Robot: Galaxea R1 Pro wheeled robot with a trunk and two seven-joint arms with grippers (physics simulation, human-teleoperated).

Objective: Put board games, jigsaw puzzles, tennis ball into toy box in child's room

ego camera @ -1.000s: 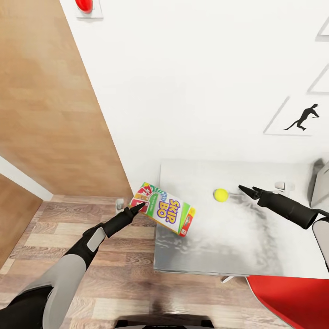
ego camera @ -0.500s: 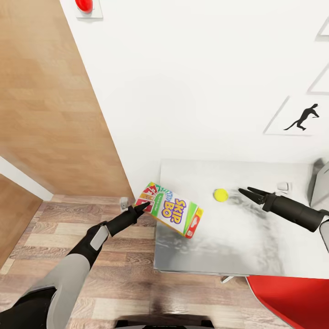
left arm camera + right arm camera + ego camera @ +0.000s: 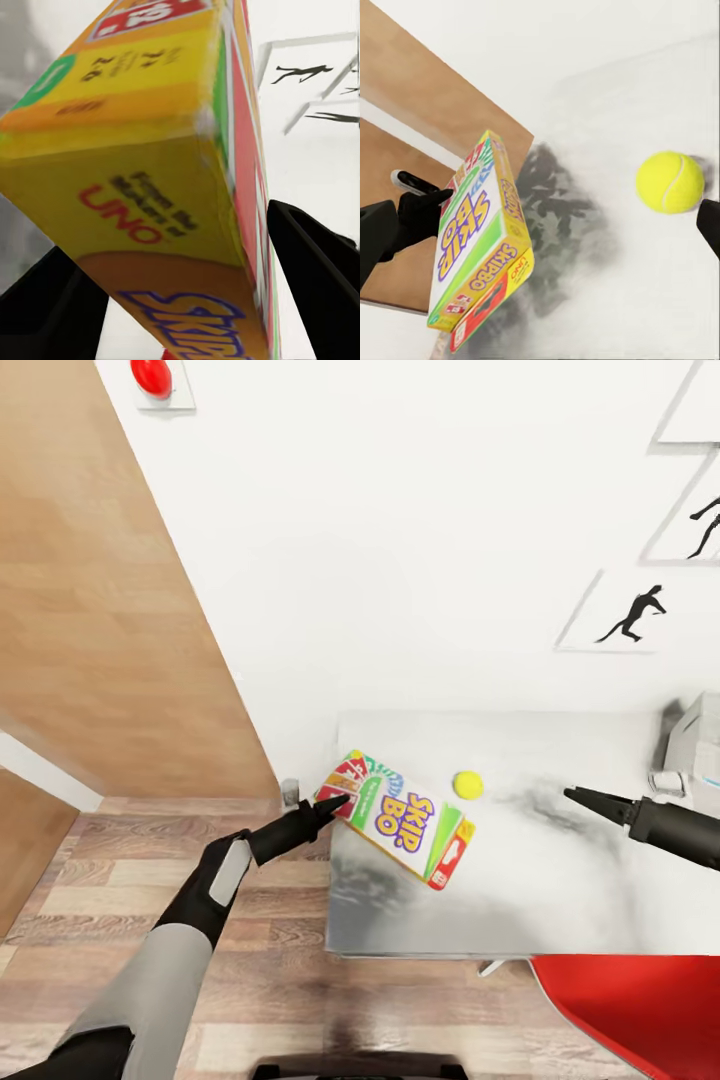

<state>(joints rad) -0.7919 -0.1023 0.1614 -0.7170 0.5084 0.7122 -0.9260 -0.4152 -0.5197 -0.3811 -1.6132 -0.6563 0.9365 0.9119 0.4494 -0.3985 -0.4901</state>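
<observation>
My left gripper [image 3: 338, 802] is shut on the red end of a board game [image 3: 408, 822], a white and green SKIP BO box. It holds the box tilted on edge over the table's [image 3: 560, 900] left side. From the left wrist, the box [image 3: 150, 187] sits between the two fingers [image 3: 315, 277]. The tennis ball [image 3: 467, 785] lies on the table just beyond the box, and it is also seen as the ball [image 3: 670, 182] from the right wrist. My right gripper [image 3: 576, 795] hovers open to the right of the ball, apart from it. A light grey end of the toy box [image 3: 698, 738] shows at the right edge. The jigsaw puzzles are out of view.
A wooden door [image 3: 90, 610] stands at the left, with wood-plank floor [image 3: 260, 980] below it. A red seat [image 3: 640, 1010] sits at the table's front right. A small white object [image 3: 665, 783] lies near the grey bin. Athlete pictures [image 3: 625, 615] hang on the white wall.
The view has shifted a little. My left gripper carried the box rightward over the table, closer to the ball. My right gripper drew back to the right, away from the ball.
</observation>
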